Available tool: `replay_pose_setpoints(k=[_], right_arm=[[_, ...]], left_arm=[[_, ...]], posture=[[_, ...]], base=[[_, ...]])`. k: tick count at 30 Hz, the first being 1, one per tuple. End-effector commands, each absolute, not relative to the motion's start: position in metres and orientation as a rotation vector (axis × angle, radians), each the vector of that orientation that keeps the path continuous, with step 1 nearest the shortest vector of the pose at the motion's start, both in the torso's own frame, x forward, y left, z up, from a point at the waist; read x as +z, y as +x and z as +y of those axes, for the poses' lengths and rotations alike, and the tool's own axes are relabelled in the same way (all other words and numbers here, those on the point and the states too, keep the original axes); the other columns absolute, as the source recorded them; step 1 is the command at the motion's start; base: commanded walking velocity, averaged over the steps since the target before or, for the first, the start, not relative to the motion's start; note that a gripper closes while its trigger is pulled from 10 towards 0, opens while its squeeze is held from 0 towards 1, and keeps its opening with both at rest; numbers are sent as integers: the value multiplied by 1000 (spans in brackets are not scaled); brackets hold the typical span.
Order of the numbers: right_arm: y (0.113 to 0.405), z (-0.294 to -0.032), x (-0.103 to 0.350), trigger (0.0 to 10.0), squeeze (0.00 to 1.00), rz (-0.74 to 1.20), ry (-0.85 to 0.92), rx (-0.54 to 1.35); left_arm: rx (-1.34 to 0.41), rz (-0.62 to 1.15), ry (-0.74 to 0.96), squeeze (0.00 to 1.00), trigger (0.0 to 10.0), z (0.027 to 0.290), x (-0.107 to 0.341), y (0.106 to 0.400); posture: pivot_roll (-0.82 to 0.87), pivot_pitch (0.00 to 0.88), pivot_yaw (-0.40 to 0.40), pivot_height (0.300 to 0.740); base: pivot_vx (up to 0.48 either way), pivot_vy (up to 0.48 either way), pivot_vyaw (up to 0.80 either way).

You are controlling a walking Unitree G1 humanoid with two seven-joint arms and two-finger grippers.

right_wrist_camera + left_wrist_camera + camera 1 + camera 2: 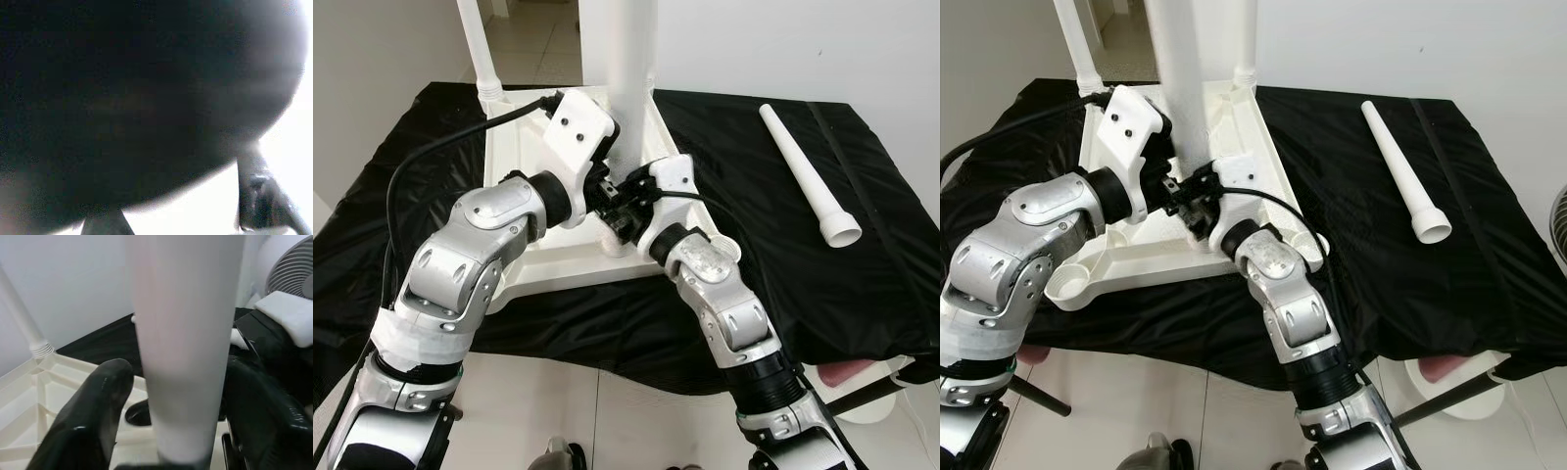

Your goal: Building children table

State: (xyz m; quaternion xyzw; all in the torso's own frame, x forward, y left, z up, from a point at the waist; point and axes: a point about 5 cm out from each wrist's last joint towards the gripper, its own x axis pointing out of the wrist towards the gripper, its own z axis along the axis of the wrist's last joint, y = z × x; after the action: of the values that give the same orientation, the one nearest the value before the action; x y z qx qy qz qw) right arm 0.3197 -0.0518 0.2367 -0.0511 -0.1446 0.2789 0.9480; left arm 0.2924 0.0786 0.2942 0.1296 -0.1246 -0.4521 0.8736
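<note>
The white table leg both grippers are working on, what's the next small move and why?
Probably pass the upright leg from the left gripper to the right. The left gripper straddles it near the base, the right gripper sits beside it, and the upturned tabletop has other legs seated. A loose leg waits on the black cloth.

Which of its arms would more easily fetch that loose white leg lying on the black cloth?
Probably the right. The loose leg lies on the cloth on the robot's right side, apart from the tabletop. The left gripper straddles the upright leg, so it looks busy.
</note>
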Motion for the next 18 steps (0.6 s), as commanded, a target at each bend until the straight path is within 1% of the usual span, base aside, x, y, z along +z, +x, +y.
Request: replay_pose_setpoints(k=[1, 3, 6, 7, 8, 9, 10, 11, 12, 13, 14, 15, 16, 17, 18], right_arm=[[322, -58, 237, 0, 0, -287, -89, 534], [322, -58, 237, 0, 0, -287, -89, 534], [324, -80, 240, 0, 0, -299, -75, 461], [324, -89, 243, 3020, 0, -308, -74, 436], [322, -101, 247, 10000, 0, -314, -61, 409], [322, -101, 247, 10000, 0, -314, -61, 409], [321, -110, 251, 10000, 0, -318, -52, 390], [319, -118, 252, 10000, 0, -322, -49, 381], [318, -122, 253, 10000, 0, -323, -47, 380], [318, -122, 253, 10000, 0, -323, -47, 380], [319, -130, 249, 10000, 0, -305, -31, 356], [319, -130, 249, 10000, 0, -305, -31, 356], [320, -141, 244, 10000, 0, -282, -1, 341], [320, -145, 243, 10000, 0, -278, -6, 333], [320, -145, 243, 10000, 0, -278, -6, 333]], left_arm=[[-1116, -281, 260, 0, 10000, 80, 299, 281], [-1116, -281, 260, 0, 10000, 80, 299, 281], [-1127, -317, 125, 0, 10000, 105, 315, 277], [-1097, -334, 93, 0, 10000, 116, 319, 280], [-977, -334, 92, 0, 10000, 130, 321, 292], [-977, -334, 92, 0, 10000, 130, 321, 292], [-868, -326, 112, 0, 10000, 140, 319, 303], [-752, -289, 172, 0, 10000, 150, 313, 315], [-685, -262, 221, 0, 10000, 154, 308, 322], [-685, -262, 221, 0, 10000, 154, 308, 322], [-646, -178, 351, 0, 10000, 154, 290, 331], [-646, -178, 351, 0, 10000, 154, 290, 331], [-678, -62, 512, 0, 10000, 148, 261, 335], [-729, -19, 549, 0, 10000, 141, 249, 333], [-729, -19, 549, 0, 10000, 141, 249, 333]], posture=[[-4, 101, 31, 740], [-4, 101, 31, 740], [-4, 102, 30, 740], [-3, 103, 30, 740], [-8, 103, 29, 740], [-8, 103, 29, 740], [-8, 103, 29, 740], [-12, 102, 24, 740], [-12, 102, 24, 740], [-12, 102, 24, 740], [-17, 104, 25, 740], [-17, 104, 25, 740], [-23, 103, 27, 740], [-28, 103, 29, 740], [-28, 103, 29, 740]], base=[[0, 0, 0], [0, 0, 0], [0, 0, 0], [0, 0, 0], [0, 0, 0], [0, 0, 0], [0, 0, 0], [0, 0, 0], [0, 0, 0], [0, 0, 0], [0, 0, 0], [0, 0, 0], [0, 0, 0], [0, 0, 0], [0, 0, 0]])
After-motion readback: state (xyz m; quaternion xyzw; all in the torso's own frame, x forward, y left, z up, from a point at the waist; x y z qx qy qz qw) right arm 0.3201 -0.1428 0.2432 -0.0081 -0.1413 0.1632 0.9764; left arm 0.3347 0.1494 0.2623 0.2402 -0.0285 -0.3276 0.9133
